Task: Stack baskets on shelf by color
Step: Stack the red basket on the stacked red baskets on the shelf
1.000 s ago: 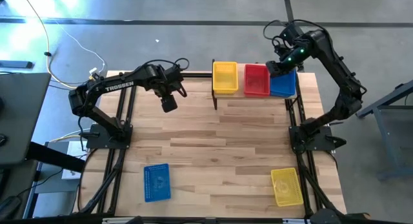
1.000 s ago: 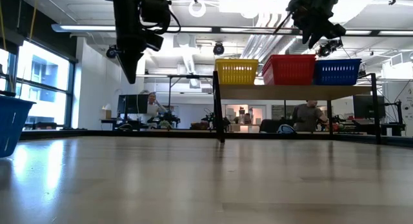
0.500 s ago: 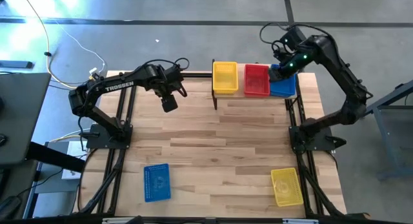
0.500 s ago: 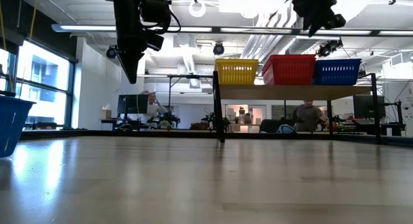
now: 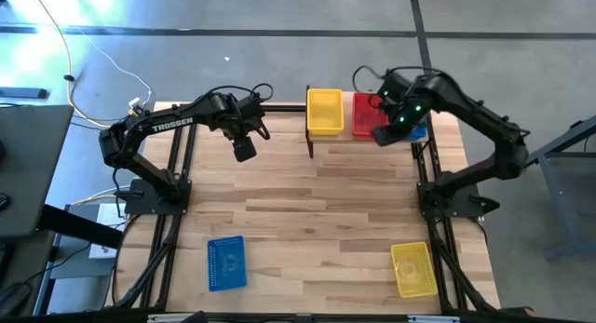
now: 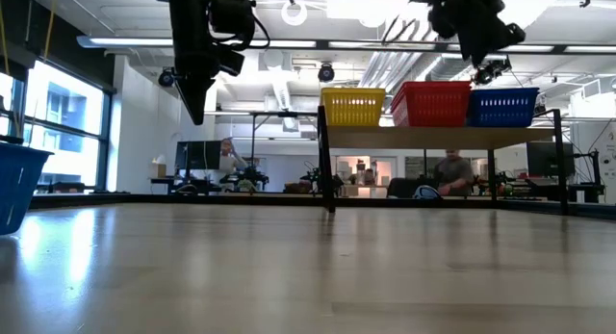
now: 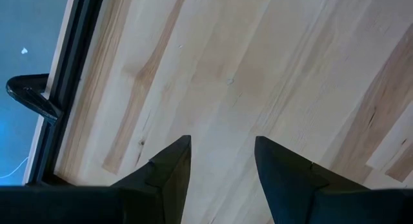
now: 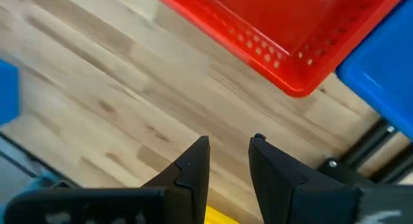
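R gripper (image 5: pixel 383 135) has swung left off blue stack (image 5: pixel 415 127), fingers narrow, empty. L gripper (image 5: pixel 244 151) part open, idle upper left. We reckon blue basket (image 5: pixel 226 262) and yellow basket (image 5: pixel 413 269) remain.

The wooden counter (image 5: pixel 317 211) carries a small shelf (image 5: pixel 363 139) (far edge) holding yellow (image 5: pixel 324 112), red (image 5: pixel 366 115) and blue baskets (image 6: pixel 502 107); a blue basket (image 5: pixel 225 262) and yellow basket (image 5: pixel 413 269) lie near its front corners.
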Tool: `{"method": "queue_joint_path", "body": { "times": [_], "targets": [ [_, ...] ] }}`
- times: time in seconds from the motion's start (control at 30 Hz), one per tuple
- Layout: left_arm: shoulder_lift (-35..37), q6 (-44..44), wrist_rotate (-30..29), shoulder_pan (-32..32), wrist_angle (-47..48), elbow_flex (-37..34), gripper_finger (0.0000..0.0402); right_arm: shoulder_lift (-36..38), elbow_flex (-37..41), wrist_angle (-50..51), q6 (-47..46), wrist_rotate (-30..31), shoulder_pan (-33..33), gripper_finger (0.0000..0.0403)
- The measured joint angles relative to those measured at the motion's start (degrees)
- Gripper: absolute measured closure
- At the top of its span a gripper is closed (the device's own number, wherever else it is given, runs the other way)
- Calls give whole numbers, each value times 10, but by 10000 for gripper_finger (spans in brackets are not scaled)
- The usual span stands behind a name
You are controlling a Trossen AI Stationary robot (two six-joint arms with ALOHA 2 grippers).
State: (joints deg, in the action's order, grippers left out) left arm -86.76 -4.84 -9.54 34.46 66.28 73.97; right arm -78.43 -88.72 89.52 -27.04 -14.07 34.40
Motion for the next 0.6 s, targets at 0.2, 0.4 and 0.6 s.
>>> {"method": "queue_joint_path", "body": {
  "times": [0.2,0.4,0.6],
  "targets": [
    [0,-8,0,0,0,0,241,0,80,-41,-23,43,-8,308],
    [0,-8,0,0,0,0,241,0,122,-113,-27,60,-5,308],
    [0,-8,0,0,0,0,241,0,124,-145,-40,88,4,308]
  ]
}}
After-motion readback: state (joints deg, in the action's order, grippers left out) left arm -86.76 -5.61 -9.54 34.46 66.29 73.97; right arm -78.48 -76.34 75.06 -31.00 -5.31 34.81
